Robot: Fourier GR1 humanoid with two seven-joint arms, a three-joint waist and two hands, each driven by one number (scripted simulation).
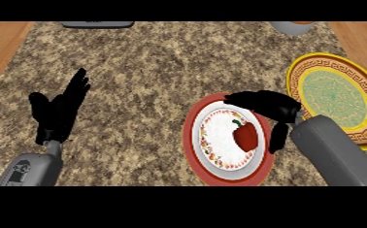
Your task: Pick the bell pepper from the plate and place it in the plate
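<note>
right hand (267, 106) is over the far right rim of the red-rimmed plate (195, 147), fingers curled and arched down across the rim, holding nothing, thumb hanging down along the plate's right side. the bell pepper (246, 136) sits just under and inside that hand, red with a little green stem, lying on the white centre of the plate, close to the thumb but whether they touch is hard to tell. the grey forearm runs back from the hand toward the lower right corner. just beyond the hand, on its outer side, there's the yellow plate (312, 65) with a patterned border and a green centre, its near edge partly hidden by the wrist. well across from the right hand, the left hand (57, 109) shows at the left side of the granite counter (165, 67), fingers straight and up, resting, nothing in it. up past the right hand at the back edge, a grey cup (292, 27), only partly in view, and far off at the back left a dark grey flat object (98, 24), cut off.
</note>
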